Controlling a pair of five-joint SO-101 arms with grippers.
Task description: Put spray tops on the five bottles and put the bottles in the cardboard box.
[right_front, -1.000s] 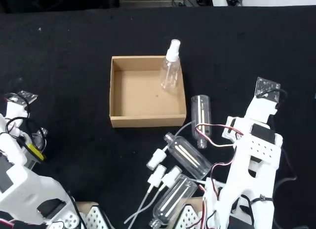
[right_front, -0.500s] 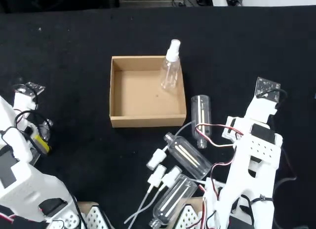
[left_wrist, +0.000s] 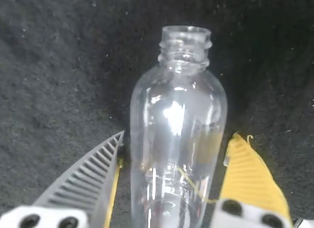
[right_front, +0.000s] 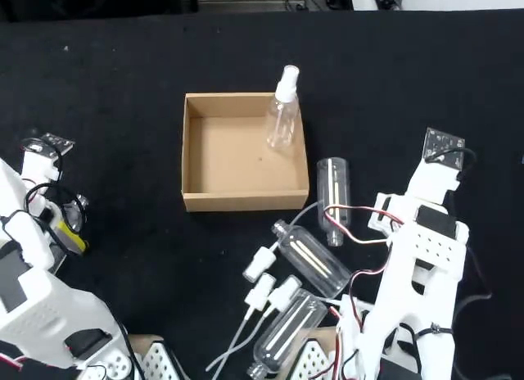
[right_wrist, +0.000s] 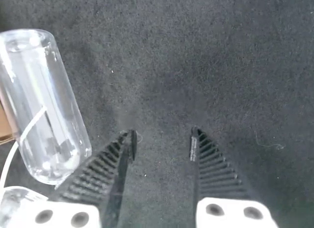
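One capped bottle [right_front: 283, 118] stands in the cardboard box [right_front: 244, 201] at 1 o'clock, while my left hand [left_wrist: 179, 136] clamps a bare bottle [left_wrist: 179, 90], three topless bottles [right_front: 312, 257] lie at the box's 5 o'clock, and my right hand [right_wrist: 161, 139] is apart.

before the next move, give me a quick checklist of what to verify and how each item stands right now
1. Left gripper shut on the uncapped bottle: ok.
2. That bottle's neck bare and ready for a top: ok.
3. Right gripper open with nothing in it, over bare table: ok.
4. Loose spray tops in the open beside the lying bottles: ok, three seen.
5. A top for every bare bottle: cannot tell, four bare bottles but three loose tops seen.
6. Room in the cardboard box: ok, one capped bottle stands in a corner.
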